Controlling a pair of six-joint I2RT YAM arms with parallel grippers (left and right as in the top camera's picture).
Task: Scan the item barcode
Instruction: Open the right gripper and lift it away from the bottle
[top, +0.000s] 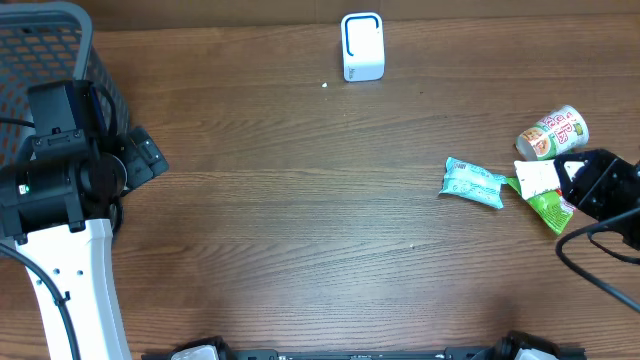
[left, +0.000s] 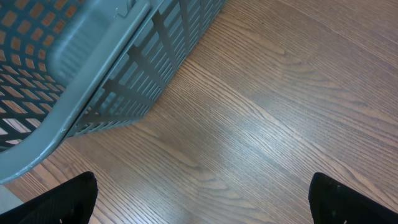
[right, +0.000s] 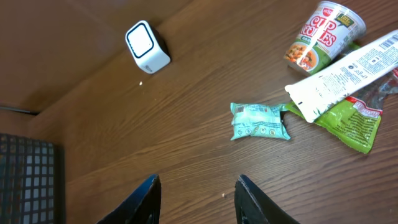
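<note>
Right jaws stand apart, empty, teal packet (right: 258, 121) just ahead, seemingly untouched; left jaws gape wide

The left arm (top: 60, 180) stands at the far left, a white link rising to a black wrist, its jaws spread wide with nothing between them. The right arm (top: 605, 188) sits at the far right edge, its jaws partly apart and empty.

A gray basket (left: 93, 68) with holes stands on the brown desk (left: 280, 106). The left tool (left: 202, 202) hangs over the wood beside it, fingers (left: 65, 202) wide apart.
</note>
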